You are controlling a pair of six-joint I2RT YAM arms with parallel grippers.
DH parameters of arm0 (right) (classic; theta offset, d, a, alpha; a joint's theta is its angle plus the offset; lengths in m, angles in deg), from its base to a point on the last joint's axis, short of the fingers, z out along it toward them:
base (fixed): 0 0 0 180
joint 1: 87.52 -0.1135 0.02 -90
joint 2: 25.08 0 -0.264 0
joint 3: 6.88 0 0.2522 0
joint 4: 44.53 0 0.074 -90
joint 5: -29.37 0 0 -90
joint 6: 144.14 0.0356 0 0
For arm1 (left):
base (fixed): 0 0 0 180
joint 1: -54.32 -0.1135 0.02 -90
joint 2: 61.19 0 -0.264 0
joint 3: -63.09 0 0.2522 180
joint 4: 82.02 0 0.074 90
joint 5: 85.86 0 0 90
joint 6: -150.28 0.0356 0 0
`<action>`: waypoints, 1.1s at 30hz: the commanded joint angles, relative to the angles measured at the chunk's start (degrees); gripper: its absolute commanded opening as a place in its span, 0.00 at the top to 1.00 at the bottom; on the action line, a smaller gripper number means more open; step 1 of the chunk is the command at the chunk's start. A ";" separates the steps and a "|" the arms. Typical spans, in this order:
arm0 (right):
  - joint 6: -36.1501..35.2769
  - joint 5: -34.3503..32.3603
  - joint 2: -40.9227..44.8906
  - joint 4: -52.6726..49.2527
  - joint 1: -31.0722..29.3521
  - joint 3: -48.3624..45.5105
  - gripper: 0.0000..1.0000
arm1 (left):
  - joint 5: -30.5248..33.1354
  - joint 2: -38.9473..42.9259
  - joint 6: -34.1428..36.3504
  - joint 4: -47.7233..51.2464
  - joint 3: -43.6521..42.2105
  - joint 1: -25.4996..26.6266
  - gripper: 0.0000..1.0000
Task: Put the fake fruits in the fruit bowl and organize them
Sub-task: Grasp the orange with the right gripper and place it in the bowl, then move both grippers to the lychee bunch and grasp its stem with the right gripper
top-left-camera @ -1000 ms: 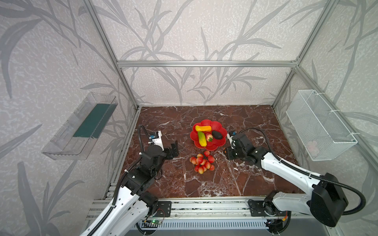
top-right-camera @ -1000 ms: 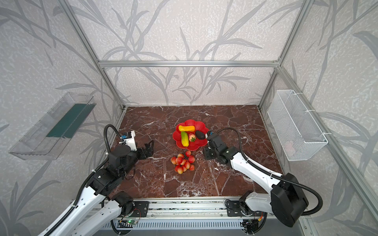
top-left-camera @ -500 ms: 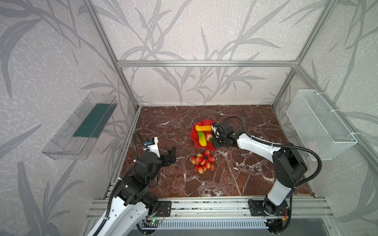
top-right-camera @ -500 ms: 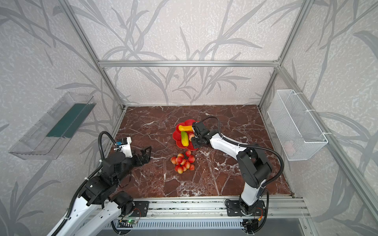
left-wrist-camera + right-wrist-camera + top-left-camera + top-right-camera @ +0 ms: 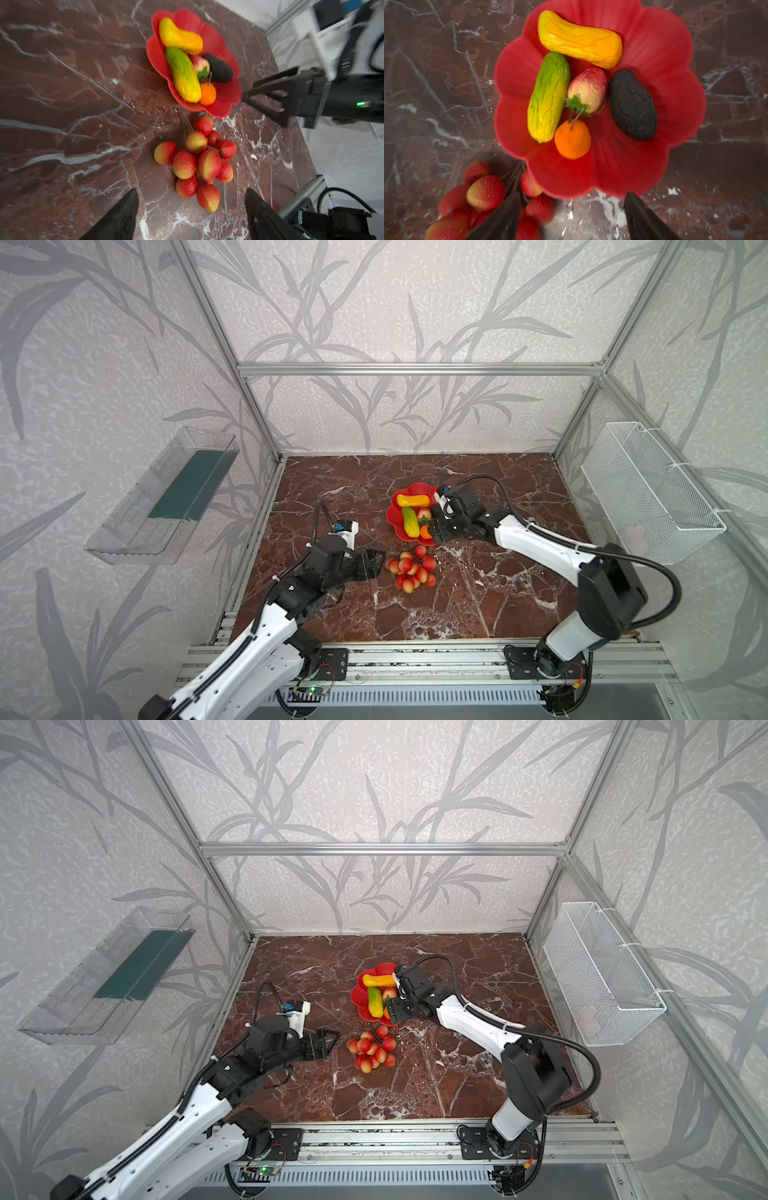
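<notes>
The left end effector [image 5: 378,564] is held low at near left, jaws spread, nothing gripped. The right arm [image 5: 536,543] is stretched toward centre, right end effector [image 5: 433,526] angled down, jaws parted, empty.

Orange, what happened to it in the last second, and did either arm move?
The right end effector released the orange into the bowl and opened. The left end effector moved closer to the grape bunch. The bunch stayed on the table, and the other four fruits stayed in the bowl.
</notes>
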 commanded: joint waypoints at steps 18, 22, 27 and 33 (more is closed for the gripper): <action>13.97 8.04 14.55 10.31 -2.22 -23.60 0.18 | 2.33 -21.15 -1.58 -8.56 2.78 11.46 0.33; 14.58 8.41 12.70 12.30 -3.30 -23.06 0.18 | 2.72 -19.89 -3.64 -8.88 -1.70 11.39 0.36; 15.00 7.99 9.92 13.72 -5.23 -20.81 0.18 | 3.36 -18.04 -6.12 -10.13 -6.94 11.52 0.38; 13.40 4.95 6.11 12.11 -10.06 -16.12 0.21 | 3.69 -17.42 -7.30 -10.91 -9.38 11.50 0.39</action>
